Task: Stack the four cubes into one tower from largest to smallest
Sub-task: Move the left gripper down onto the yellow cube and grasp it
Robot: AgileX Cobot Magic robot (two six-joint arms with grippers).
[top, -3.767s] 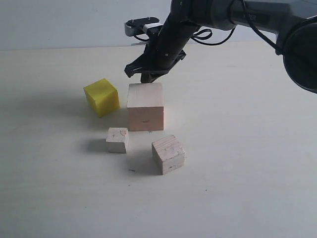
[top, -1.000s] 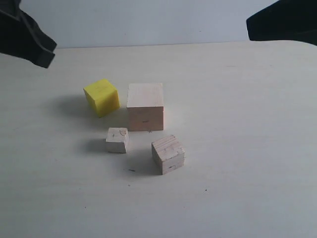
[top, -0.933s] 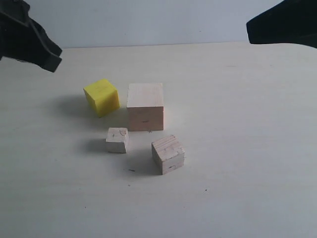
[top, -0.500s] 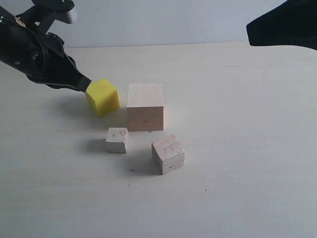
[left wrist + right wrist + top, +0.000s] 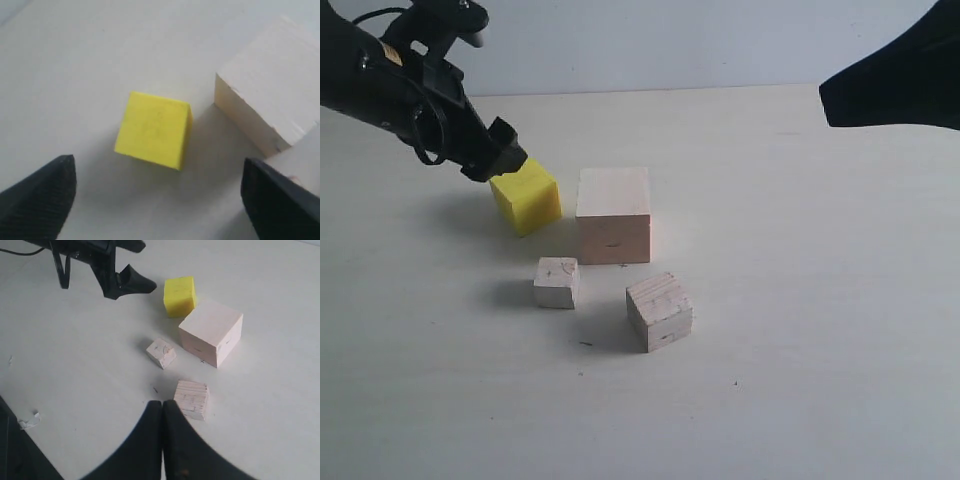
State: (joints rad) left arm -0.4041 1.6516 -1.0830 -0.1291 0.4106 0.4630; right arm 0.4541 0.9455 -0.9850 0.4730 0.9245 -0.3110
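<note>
Exterior view: all four cubes sat apart on the pale tabletop (image 5: 800,300), nothing stacked. The yellow cube (image 5: 526,196) looked smooth and matte, turned corner-on. The largest cube (image 5: 613,215) was pale bare wood with faint grain, just beside the yellow one on its right. The smallest cube (image 5: 557,282) and the medium cube (image 5: 660,311) sat in front of those two, both bare wood. Each wooden one had a small dark mark on it, too small for me to read. The left gripper (image 5: 505,155) was right at the yellow cube's upper back edge; I couldn't tell from here whether it touched. The right arm (image 5: 900,90) was a blurry dark shape up at the edge.

Left wrist view: the left gripper (image 5: 159,197) was spread wide, its ridged black pads (image 5: 40,200) on either side, with the yellow cube (image 5: 155,130) centred beyond the gap. The largest cube (image 5: 270,100) looked blurred, with soft edges and no visible grain.

Right wrist view: the right gripper (image 5: 161,405) had its glossy black fingers pressed together, holding nothing, above the tabletop near the medium cube (image 5: 191,398), whose end grain showed as stripes. The smallest cube (image 5: 161,352), largest cube (image 5: 210,332), yellow cube (image 5: 180,295) and left gripper (image 5: 135,285) lay beyond.
</note>
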